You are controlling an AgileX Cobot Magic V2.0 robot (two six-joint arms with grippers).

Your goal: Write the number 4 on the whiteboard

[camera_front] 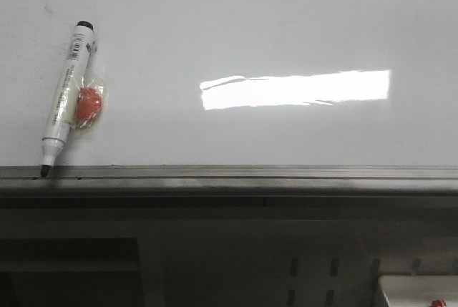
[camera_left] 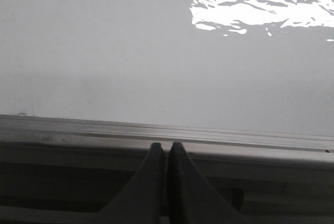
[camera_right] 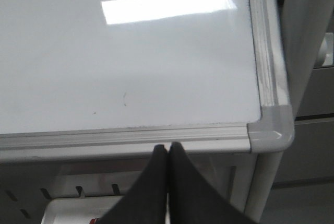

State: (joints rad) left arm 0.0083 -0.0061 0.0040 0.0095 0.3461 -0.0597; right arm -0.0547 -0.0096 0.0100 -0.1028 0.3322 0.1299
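The whiteboard (camera_front: pixel 286 21) fills the front view, glossy white with a grey edge rail (camera_front: pixel 236 174) and a bright rectangular glare. No number 4 shows on it. A white marker with a black tip (camera_front: pixel 64 92) lies tilted at the board's near left, a red ball in clear wrap (camera_front: pixel 89 104) stuck to its side. Neither gripper shows in the front view. My left gripper (camera_left: pixel 166 146) is shut and empty over the rail (camera_left: pixel 156 132). My right gripper (camera_right: pixel 167 147) is shut and empty at the rail near the board's right corner (camera_right: pixel 271 127).
Below the rail in the front view is a dark slotted frame (camera_front: pixel 308 271) and a pale tray corner with red items (camera_front: pixel 422 293). A small faint mark (camera_right: pixel 124 97) sits on the board in the right wrist view. A table leg (camera_right: pixel 266 182) stands below the corner.
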